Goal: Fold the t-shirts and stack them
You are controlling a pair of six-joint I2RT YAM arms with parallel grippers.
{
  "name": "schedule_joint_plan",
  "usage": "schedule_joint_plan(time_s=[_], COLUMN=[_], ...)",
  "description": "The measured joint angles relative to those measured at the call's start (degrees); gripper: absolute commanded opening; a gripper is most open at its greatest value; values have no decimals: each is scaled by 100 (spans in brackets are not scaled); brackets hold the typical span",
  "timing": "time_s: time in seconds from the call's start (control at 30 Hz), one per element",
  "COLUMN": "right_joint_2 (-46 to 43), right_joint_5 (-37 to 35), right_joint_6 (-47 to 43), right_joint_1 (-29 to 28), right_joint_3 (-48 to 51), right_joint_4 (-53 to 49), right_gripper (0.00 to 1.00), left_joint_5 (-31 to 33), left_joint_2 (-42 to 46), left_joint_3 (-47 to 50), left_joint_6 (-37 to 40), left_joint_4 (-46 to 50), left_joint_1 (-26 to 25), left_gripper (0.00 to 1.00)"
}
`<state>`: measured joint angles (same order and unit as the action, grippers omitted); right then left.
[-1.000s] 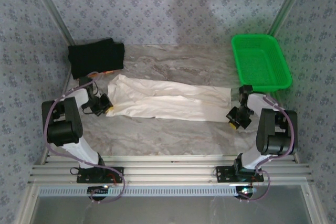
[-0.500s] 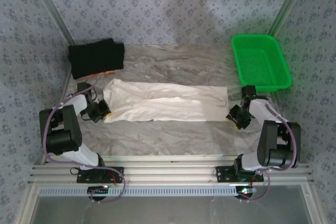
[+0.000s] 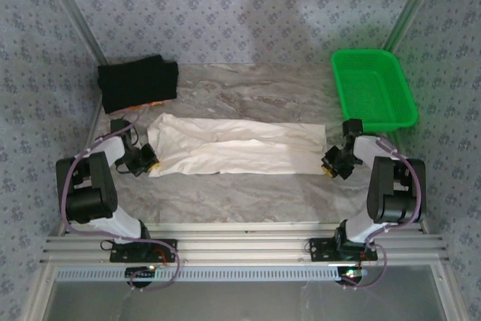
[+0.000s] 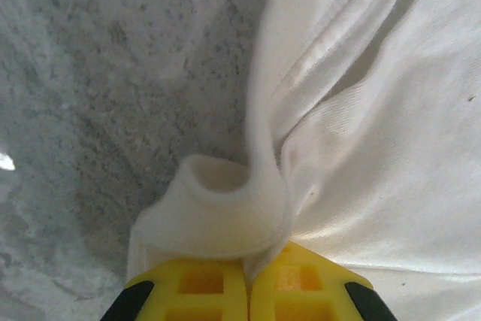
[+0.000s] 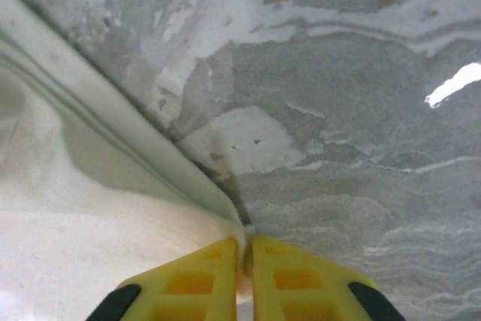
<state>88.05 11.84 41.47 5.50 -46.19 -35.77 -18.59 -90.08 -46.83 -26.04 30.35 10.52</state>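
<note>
White shirt (image 3: 237, 148) lies mid-table as a long band, its long axis running left–right between the two grippers. Left gripper (image 3: 148, 162) is pinched tight on a bunched fold at the shirt's left end. Right gripper (image 3: 328, 169) is closed on the thin edge at the right end, with the cloth reaching away to its left. Black shirt (image 3: 137, 84) sits folded at the far-left corner, nearer the left arm; judged, an end-to-end fold would travel along that axis.

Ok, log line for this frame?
left claw: shut on cream t-shirt, left end | right claw: shut on its right end | black t-shirt: folded, far left
</note>
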Motion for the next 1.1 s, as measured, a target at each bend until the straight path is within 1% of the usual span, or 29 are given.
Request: schedule_joint_plan(time_s=[0.07, 0.23, 0.3, 0.33, 0.37, 0.5, 0.6, 0.67, 0.77, 0.87, 0.9, 1.0, 1.1], right_joint_2=[-85, -647, -894, -973, -1023, -1128, -1434, -1692, -2002, -2114, -2116, -2111, -2111], right_joint_5=[-96, -367, -422, -444, -459, -501, -555, -566, -496, -289, -190, 105, 356], right_joint_6=[9, 26, 76, 107, 131, 210, 247, 232, 136, -11, -83, -219, -391], right_joint_1=[0, 9, -11, -28, -37, -55, -66, -79, -111, -142, -162, -302, -507], right_joint_3=[-2, 142, 293, 372, 442, 555, 446, 254, -72, -188, -184, -162, -162], right_joint_4=[-162, -645, -772, -815, -868, -1086, -1344, -1519, -1637, -1578, -1519, -1244, -914], right_gripper=[0, 0, 4, 9, 14, 35, 46, 54, 62, 78, 82, 89, 91], left_joint_5=[9, 74, 120, 151, 184, 352, 693, 890, 1064, 984, 887, 621, 481], left_joint_2=[90, 487, 702, 787, 863, 1029, 1228, 1405, 1655, 1766, 1764, 1580, 1200], left_joint_3=[66, 343, 527, 614, 706, 769, 474, 90, -542, -881, -887, -798, -763], left_joint_6=[-15, -186, -315, -374, -437, -684, -750, -778, -837, -1034, -1115, -1386, -1591], left_joint_4=[81, 389, 483, 538, 599, 903, 1351, 1622, 1860, 1891, 1862, 1788, 1709], left_joint_1=[0, 0, 0, 0, 0, -2, -2, -15, -264, -905, -1178, -1871, -2413], left_gripper=[4, 4, 6, 10, 17, 49, 60, 64, 62, 56, 52, 38, 27])
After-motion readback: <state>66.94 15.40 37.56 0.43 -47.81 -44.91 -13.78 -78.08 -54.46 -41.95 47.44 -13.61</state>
